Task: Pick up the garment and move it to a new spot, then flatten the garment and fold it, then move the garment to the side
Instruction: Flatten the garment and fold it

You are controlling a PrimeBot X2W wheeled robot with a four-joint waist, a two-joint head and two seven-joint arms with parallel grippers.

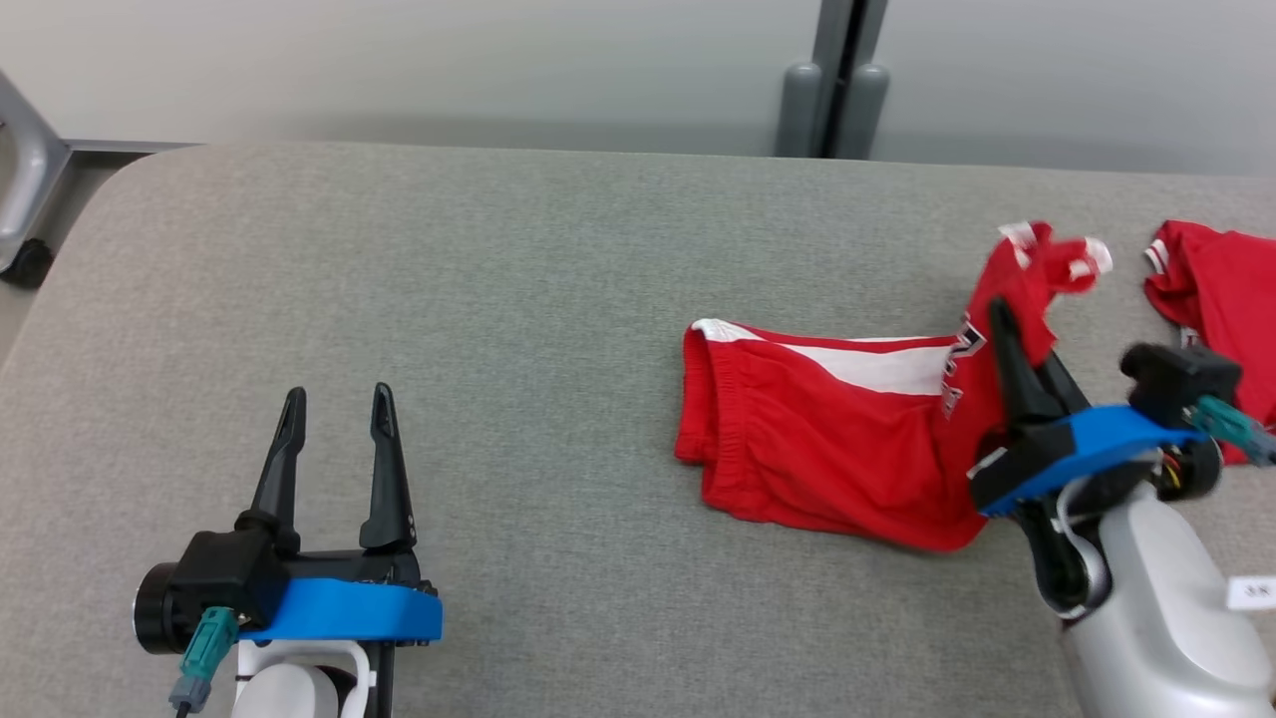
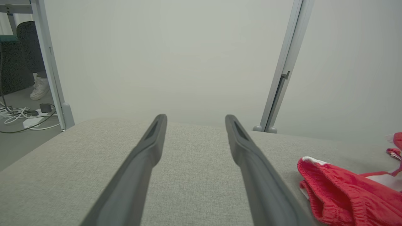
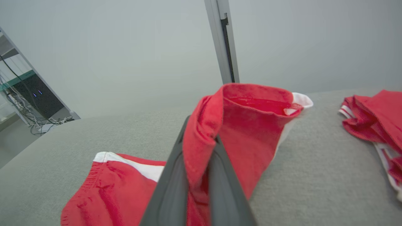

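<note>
The garment (image 1: 827,439) is a pair of red shorts with a white stripe, lying right of centre on the grey padded table (image 1: 498,299). My right gripper (image 1: 1009,324) is shut on its right end, which is lifted off the table, and a fold of red cloth (image 3: 238,125) drapes over the fingers. The elastic waist end (image 3: 106,185) still rests on the table. My left gripper (image 1: 337,404) stands open over bare table at the lower left, well apart from the shorts (image 2: 345,194), with nothing between its fingers (image 2: 147,157).
A second red garment (image 1: 1216,299) lies at the table's right edge, also visible as the other red garment (image 3: 373,122). A grey post (image 1: 835,80) stands behind the table's far edge. Cables (image 2: 22,116) and a person's shoe (image 2: 40,88) are on the floor beyond the left side.
</note>
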